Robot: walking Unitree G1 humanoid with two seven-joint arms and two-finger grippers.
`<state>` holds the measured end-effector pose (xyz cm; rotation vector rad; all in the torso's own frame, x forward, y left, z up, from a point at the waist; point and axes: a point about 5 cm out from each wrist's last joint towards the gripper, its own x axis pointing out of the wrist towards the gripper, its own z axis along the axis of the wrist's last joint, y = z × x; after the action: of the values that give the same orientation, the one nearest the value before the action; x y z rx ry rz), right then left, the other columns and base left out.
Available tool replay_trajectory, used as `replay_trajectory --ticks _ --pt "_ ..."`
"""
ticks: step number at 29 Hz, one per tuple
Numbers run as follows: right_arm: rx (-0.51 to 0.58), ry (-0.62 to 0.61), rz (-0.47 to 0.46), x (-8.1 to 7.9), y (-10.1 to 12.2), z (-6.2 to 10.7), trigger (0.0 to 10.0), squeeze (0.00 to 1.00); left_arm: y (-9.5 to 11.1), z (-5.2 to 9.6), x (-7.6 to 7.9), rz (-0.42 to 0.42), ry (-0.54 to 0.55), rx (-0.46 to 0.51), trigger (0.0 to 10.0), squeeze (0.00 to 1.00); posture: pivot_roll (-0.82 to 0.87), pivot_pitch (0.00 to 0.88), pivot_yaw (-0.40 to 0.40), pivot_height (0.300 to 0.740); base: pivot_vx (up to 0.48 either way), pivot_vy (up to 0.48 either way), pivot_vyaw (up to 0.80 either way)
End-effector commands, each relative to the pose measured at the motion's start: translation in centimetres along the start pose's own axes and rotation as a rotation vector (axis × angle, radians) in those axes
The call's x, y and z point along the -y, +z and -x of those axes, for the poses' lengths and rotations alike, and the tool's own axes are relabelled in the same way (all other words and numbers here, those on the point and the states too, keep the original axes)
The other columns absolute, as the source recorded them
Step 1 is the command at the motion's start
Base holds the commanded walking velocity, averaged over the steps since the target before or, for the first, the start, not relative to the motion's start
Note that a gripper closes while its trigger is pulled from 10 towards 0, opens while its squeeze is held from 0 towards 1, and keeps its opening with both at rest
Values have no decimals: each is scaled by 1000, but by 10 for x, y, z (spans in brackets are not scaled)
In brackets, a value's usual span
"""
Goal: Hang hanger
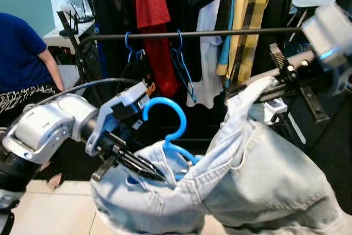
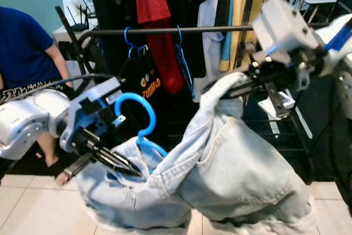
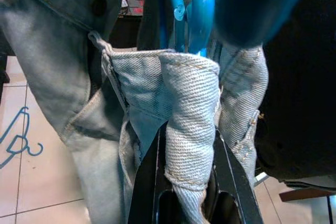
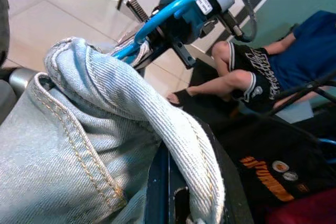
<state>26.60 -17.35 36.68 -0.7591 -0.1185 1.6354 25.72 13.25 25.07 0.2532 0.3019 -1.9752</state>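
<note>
The jeans (image 1: 247,180) sag in a soft, heavy bundle between the two arms, just below the rail (image 1: 192,34), with the blue hanger (image 1: 168,122) poking its hook up out of the waistband. The left tool (image 1: 144,167) is pinching a fold of denim beside the hanger's neck; the right tool (image 2: 242,89) is clamped on the waistband higher up. Denim droops and drags, so I'd take the stiff hanger by its neck; the cloth could slide off.
</note>
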Motion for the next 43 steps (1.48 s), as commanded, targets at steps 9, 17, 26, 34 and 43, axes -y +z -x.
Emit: replay_trajectory --ticks 9,17,26,34,43 --pt "-108 81 -128 -7 -41 -32 2000 0 18 -4 -3 -107 -10 39 0 0 -112 0 63 740 0 0 0" --pt "-286 -66 -296 -10 -89 -37 10000 569 31 -1 -1 -163 8 102 0 0 -108 0 58 740 0 0 0" --pt "-270 -165 -557 -29 -116 -21 10000 1000 28 -4 -2 -167 25 145 0 0 -123 0 57 740 0 0 0" --pt "-110 -354 -620 -27 -109 36 10000 1000 18 -7 -9 -146 70 132 0 0 -139 0 56 740 0 0 0" --pt "-112 -295 -464 -2 -62 23 10000 1000 15 -8 -26 -167 160 74 0 0 -150 0 63 740 0 0 0"
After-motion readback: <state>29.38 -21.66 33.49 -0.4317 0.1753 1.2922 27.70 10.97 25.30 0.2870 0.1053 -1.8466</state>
